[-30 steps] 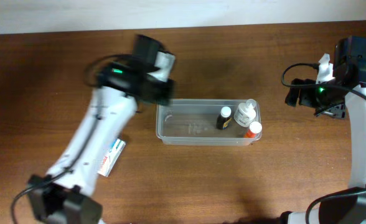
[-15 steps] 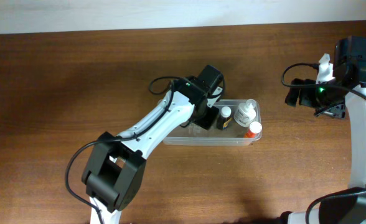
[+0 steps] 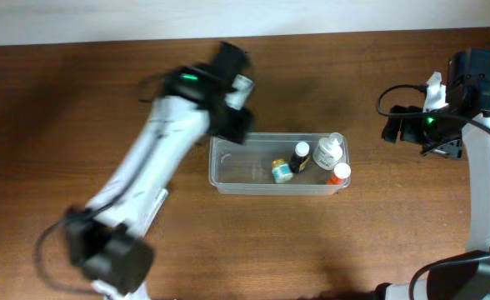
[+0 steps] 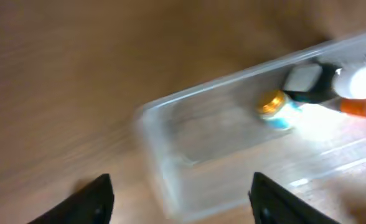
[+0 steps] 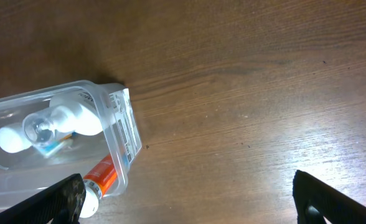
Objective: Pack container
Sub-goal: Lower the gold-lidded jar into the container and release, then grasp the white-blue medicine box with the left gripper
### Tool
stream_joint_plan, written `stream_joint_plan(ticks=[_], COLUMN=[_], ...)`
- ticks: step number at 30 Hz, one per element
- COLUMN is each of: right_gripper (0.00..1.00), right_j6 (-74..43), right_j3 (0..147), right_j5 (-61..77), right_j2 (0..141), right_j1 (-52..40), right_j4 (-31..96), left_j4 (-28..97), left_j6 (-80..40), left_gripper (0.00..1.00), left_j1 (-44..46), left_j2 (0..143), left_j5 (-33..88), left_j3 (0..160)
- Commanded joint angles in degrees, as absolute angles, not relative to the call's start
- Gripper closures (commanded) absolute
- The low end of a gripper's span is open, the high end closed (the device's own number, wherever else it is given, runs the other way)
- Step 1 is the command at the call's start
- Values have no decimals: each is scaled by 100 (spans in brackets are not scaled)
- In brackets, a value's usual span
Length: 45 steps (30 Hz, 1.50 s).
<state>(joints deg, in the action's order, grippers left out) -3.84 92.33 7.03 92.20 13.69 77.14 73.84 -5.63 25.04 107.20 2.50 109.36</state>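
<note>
The left end effector stands open with nothing between its 2 fingers, which sit wide apart at the bottom of the blurred left wrist view. From overhead it sits above the far left corner of the container; the blur hides whether they touch. The right end effector is also spread wide and empty, well off to the right of the tub over bare desk.

The container lies near the middle of the desk, long side running left to right. All 4 small items inside it are in its right half. A little bottle with a gold cap and blue label lies nearest the centre. Just right of it is a dark bottle with a white cap. A pale bottle sits by the far right corner, and an orange-bodied one with a white cap lies against the right end wall. The left half of the tub is bare.
</note>
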Motion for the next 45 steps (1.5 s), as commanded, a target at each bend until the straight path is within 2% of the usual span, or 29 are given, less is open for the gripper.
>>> stream_joint_plan(ticks=[1,6,10,14,15,18,27,43,45], right_gripper=[2,2,2,2,2,2,2,2,2], right_j6=[-342,-342,-342,-342,-342,-342,-342,-342,-342], right_j3=[9192,9192,9192,9192,9192,9192,9192,9192,9192], right_j5=[749,751,751,751,751,751,751,751,751], right_j2=[9242,9242,9242,9242,9242,9242,9242,9242,9242], right_j1=[1389,1389,1389,1389,1389,1389,1389,1389,1389], right_j4=[7712,7710,7710,7714,7712,7712,7710,7699,7699], left_j4=[7933,8772,8823,8388,8125,7599,6517,6355,6359], left_j6=[-556,-508,-71,-36,-36,158,178,89,89], left_gripper=[24,22,22,17,8,1,1,1,5], left_j1=[1603,578,495,467,395,193,-462,-276,-276], left_j2=[10007,9988,9981,9961,9961,9961,9994,10971,11045], left_j5=[-45,86,193,196,217,207,176,172,172], left_j3=[11067,10766,9710,8451,8018,7317,6473,6276,6276])
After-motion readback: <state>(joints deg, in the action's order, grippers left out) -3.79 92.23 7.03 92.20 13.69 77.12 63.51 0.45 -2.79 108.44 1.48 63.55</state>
